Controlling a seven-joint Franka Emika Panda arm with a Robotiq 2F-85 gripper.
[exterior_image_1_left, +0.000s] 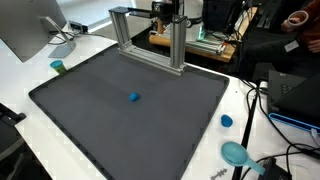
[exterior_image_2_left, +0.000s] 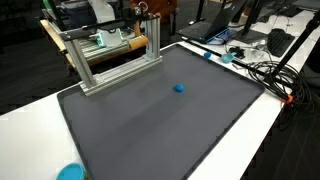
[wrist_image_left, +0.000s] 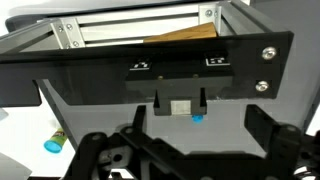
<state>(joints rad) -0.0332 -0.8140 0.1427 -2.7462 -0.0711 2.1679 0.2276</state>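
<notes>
Claw (wrist_image_left: 186, 152) of the Panda arm, seen only in the wrist view, stood open, its dark fingers spread wide across the bottom of the picture and gripping nothing. Ahead of it, in the gap between the fingers and apart from both, lay a small blue ball (wrist_image_left: 197, 117), just under a little bracket on a black panel (wrist_image_left: 100, 75) that crossed the view and carried two screws at its right end. Both exterior views placed the ball (exterior_image_1_left: 134, 97) alone near the middle of a dark mat (exterior_image_1_left: 80, 115) that covered most of a white desk (exterior_image_1_left: 20, 85); the ball (exterior_image_2_left: 179, 88) rested well apart from everything else on the mat (exterior_image_2_left: 150, 130). An aluminium frame (exterior_image_1_left: 178, 45) stood upright at the mat's far edge, its posts and base bar also showing in the wrist view behind the panel, with a wooden board beyond it. The frame (exterior_image_2_left: 120, 72) sat well clear of the ball. A teal cup (exterior_image_1_left: 57, 67) stood on the bare desk just beside the mat's edge, and appeared again low at the left of the wrist view (wrist_image_left: 52, 143). A blue cap (exterior_image_1_left: 227, 121) and a teal dish (exterior_image_1_left: 236, 153) lay on the desk (exterior_image_2_left: 30, 120) off the mat's opposite side, near a tangle of cables (exterior_image_1_left: 290, 150). A monitor (exterior_image_1_left: 25, 30) stood at one corner of the desk.
</notes>
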